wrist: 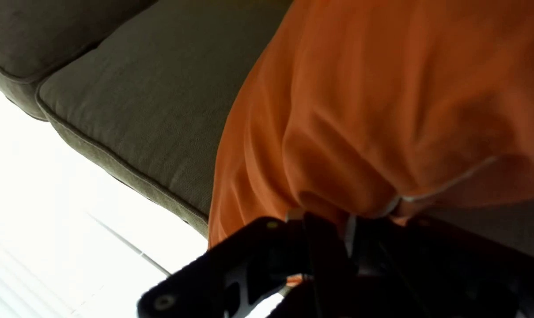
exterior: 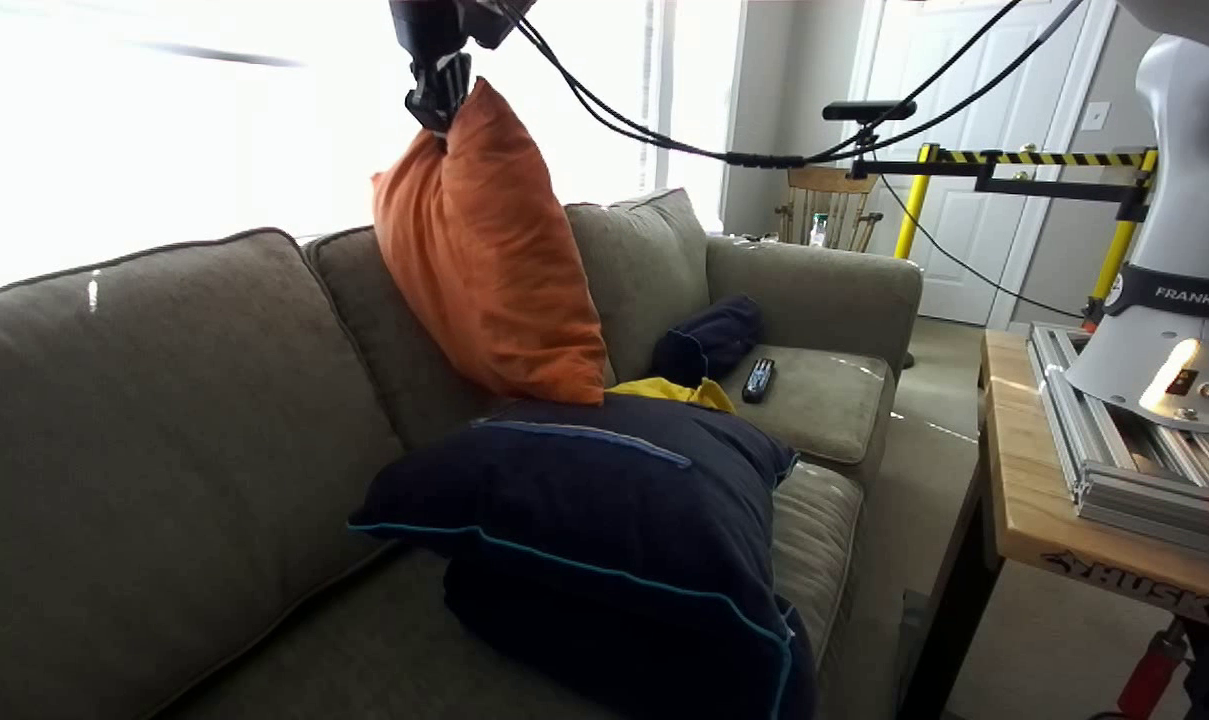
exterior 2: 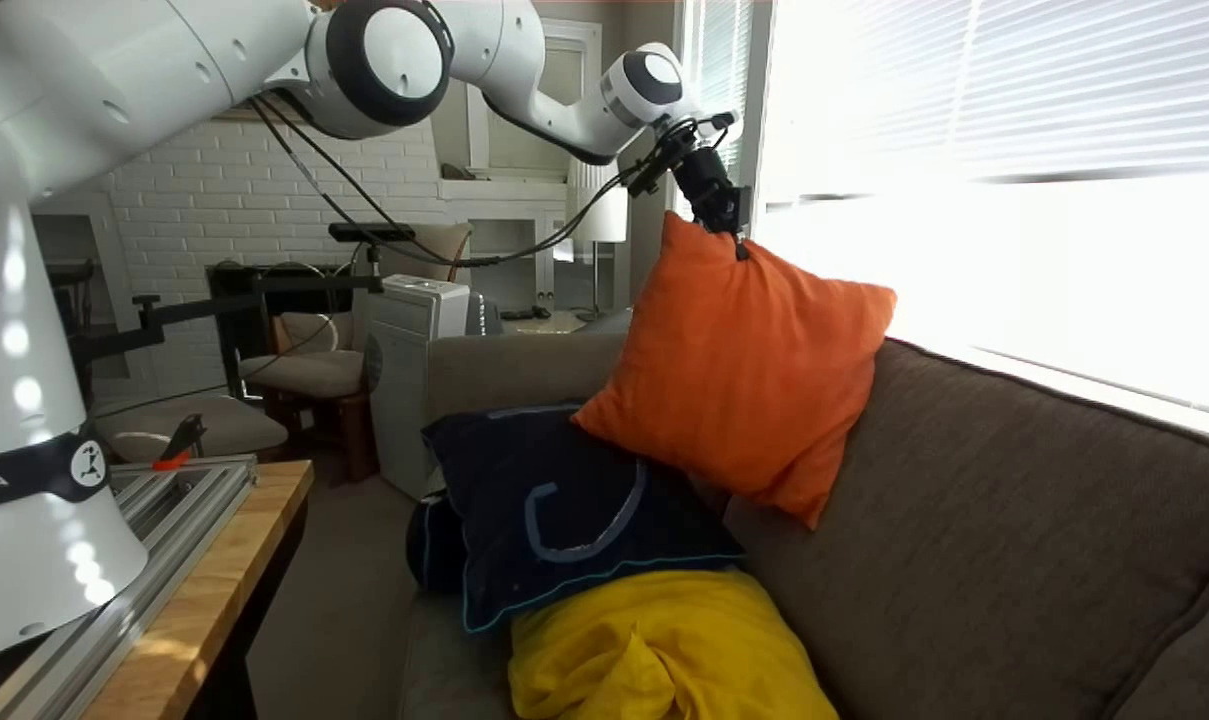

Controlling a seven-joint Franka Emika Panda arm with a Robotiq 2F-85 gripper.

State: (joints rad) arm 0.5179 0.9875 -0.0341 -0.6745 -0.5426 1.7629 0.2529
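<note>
My gripper (exterior: 444, 125) is shut on the upper edge of an orange pillow (exterior: 509, 270), which hangs down from it in both exterior views. In the wrist view the orange fabric (wrist: 359, 110) bunches into folds between the dark fingers, and much of the grip is in shadow. The pillow's lower part reaches down close to a navy pillow (exterior 2: 574, 500) with light blue piping. Whether the two touch, I cannot tell. A crumpled yellow pillow (exterior 2: 674, 640) lies on the seat beside the navy one; in an exterior view only a strip of yellow fabric (exterior: 679, 390) shows behind it.
A grey-brown sofa (exterior: 124, 430) stands below a bright window. On its seat lie a black remote (exterior: 758, 380) and another dark blue item (exterior: 709, 335). The arm's wooden table (exterior: 1024, 480) faces the sofa. Cables (exterior: 664, 140) hang from the arm.
</note>
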